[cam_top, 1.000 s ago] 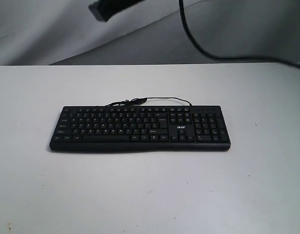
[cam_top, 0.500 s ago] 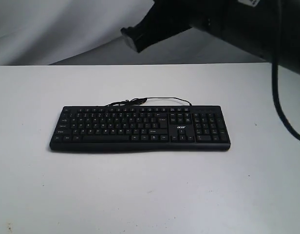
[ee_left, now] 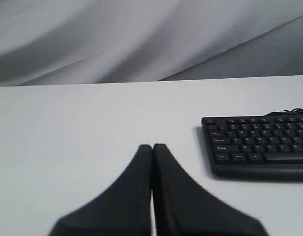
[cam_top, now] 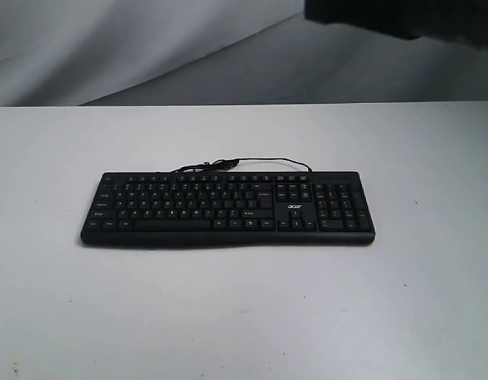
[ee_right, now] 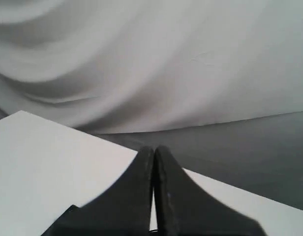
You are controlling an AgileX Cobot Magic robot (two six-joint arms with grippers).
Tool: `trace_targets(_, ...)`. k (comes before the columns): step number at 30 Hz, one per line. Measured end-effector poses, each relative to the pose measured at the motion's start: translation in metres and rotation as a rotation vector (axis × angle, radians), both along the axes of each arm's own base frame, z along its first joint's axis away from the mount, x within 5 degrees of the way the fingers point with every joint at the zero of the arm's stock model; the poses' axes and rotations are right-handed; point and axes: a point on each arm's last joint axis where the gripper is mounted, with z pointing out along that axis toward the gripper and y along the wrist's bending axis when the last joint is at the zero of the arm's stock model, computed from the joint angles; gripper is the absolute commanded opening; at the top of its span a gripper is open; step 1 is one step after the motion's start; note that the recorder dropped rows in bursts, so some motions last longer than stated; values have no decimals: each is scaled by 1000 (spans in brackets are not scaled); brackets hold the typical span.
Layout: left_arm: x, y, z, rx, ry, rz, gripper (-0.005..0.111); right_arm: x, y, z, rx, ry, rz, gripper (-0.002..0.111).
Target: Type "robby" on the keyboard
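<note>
Two grippers, both clenched with nothing between their fingers. The left gripper [ee_left: 152,147] has its two black fingers [ee_left: 136,182] pressed flat against each other from base to tip. Only a hairline seam shows between them, and the gripper hangs over the white table [ee_left: 68,128].

The keyboard [ee_left: 257,145] lies ahead of that gripper and off to one side, well apart from the fingertips. Its letter-key end is the end nearest the gripper, with a front corner and a row of modifier keys turned toward the tips.

The right gripper [ee_right: 154,148] is closed the same way, its fingers [ee_right: 176,196] meeting along a thin line and gripping nothing. Just beyond its tips runs an edge of the white table, and past that hangs the folded grey backdrop cloth [ee_right: 166,64].

In the exterior view the black full-size keyboard rests flat on the table, its long side running across the view. Its number pad [cam_top: 339,204] is at the right end, and a small white acer logo [cam_top: 294,207] sits just beside the pad. A thin black cable [cam_top: 252,163] loops on the table right behind the keyboard's back edge.

A dark blurred arm part [cam_top: 402,20] crosses the upper right corner, high above the keyboard's number-pad end and well apart from it. It belongs to the right arm.
</note>
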Motion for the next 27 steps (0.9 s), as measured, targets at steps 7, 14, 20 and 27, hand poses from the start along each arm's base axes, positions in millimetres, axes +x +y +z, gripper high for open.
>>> trace_targets(7, 0, 0, 0, 0, 0, 0, 1, -53, -93, -9, 63, -36, -284, 0)
trace_targets(14, 0, 0, 0, 0, 0, 0, 1, -124, -134, -62, 75, -72, -498, 0)
trace_targets(20, 0, 0, 0, 0, 0, 0, 1, -160, -137, -105, 51, -70, -533, 0)
trace_targets(27, 0, 0, 0, 0, 0, 0, 1, -175, -135, -126, 4, -37, -519, 0)
